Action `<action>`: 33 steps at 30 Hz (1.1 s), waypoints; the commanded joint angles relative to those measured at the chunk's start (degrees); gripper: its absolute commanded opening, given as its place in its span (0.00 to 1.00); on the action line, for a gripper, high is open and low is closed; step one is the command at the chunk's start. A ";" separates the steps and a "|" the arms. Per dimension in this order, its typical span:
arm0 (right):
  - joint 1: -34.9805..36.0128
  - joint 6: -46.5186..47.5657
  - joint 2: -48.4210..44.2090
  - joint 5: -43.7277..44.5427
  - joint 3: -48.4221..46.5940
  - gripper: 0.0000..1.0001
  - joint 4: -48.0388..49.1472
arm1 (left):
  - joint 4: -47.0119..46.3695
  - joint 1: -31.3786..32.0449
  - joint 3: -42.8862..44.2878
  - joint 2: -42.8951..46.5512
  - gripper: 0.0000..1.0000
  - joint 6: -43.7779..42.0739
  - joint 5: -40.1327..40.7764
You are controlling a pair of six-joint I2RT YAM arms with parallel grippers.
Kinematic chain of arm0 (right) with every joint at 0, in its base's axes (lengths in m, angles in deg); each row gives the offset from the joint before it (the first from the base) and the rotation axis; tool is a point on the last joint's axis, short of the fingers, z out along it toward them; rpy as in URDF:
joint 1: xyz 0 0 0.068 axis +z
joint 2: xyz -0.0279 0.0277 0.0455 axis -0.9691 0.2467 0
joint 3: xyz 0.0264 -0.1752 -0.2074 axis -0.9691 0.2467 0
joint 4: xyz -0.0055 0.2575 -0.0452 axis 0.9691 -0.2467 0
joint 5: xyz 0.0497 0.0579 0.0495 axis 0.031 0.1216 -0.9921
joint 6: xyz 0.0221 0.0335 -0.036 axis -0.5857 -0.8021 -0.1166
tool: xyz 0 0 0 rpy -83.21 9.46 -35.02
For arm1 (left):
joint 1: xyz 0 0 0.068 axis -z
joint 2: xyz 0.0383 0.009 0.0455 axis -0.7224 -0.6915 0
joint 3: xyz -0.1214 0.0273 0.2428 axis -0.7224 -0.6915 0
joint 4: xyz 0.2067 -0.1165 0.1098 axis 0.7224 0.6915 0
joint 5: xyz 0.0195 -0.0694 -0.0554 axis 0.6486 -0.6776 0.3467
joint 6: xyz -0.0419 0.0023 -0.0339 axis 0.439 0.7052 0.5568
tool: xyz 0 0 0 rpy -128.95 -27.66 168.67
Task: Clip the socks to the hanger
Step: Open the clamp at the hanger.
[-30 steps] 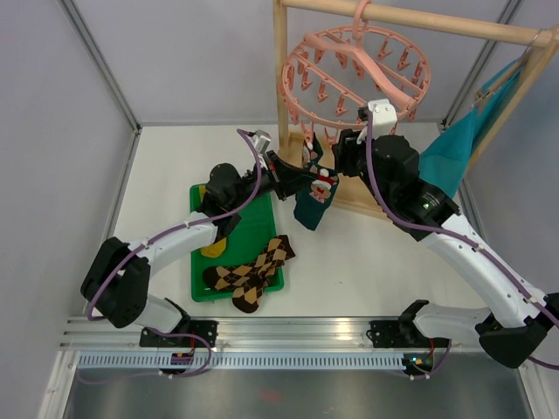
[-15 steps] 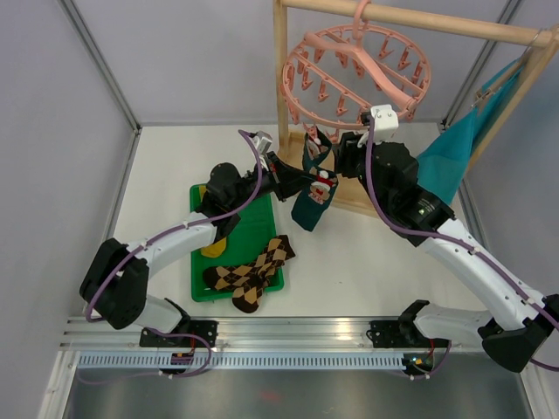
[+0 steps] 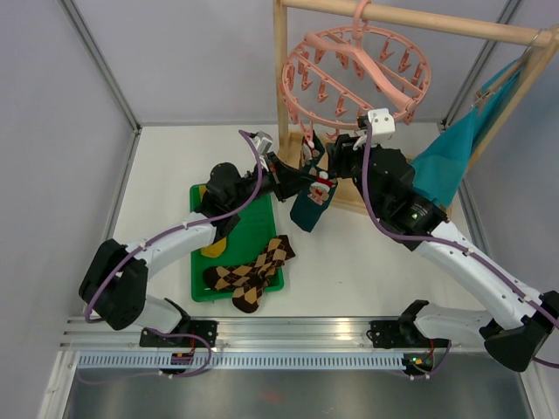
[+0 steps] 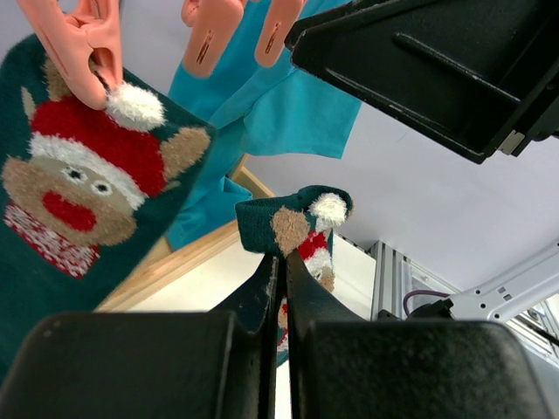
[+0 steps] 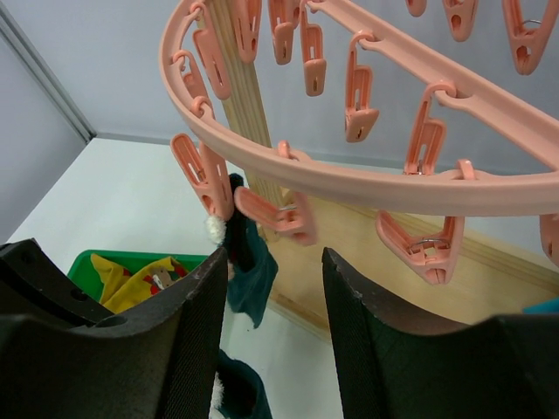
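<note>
The pink hanger hangs from the wooden rack. One dark teal Christmas sock hangs from a clip at the hanger's near-left rim; in the left wrist view it fills the left side. My left gripper is shut on the second teal sock, pinching its cuff just below the hanger. My right gripper is open and empty, with its fingers either side of and below a free pink clip on the ring. The clipped sock hangs beside its left finger.
A green tray at the front left holds the brown argyle socks and mustard yellow socks. The wooden rack frame stands behind the grippers. A large turquoise cloth hangs at the right.
My right gripper has barely moved, still under the hanger's near rim by the clipped sock. My left gripper has held the second teal sock almost in place.
</note>
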 commanded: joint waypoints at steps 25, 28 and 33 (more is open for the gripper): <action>1.86 2.95 4.05 7.16 2.12 0.59 13.24 | 2.40 0.18 0.20 4.19 0.02 -5.29 0.49; 1.77 3.30 5.19 7.60 1.60 0.60 13.51 | 2.40 0.18 0.20 4.28 0.02 -5.29 0.40; 1.86 3.30 6.51 7.95 1.25 0.62 14.21 | 2.49 0.18 0.29 4.19 0.02 -5.37 0.31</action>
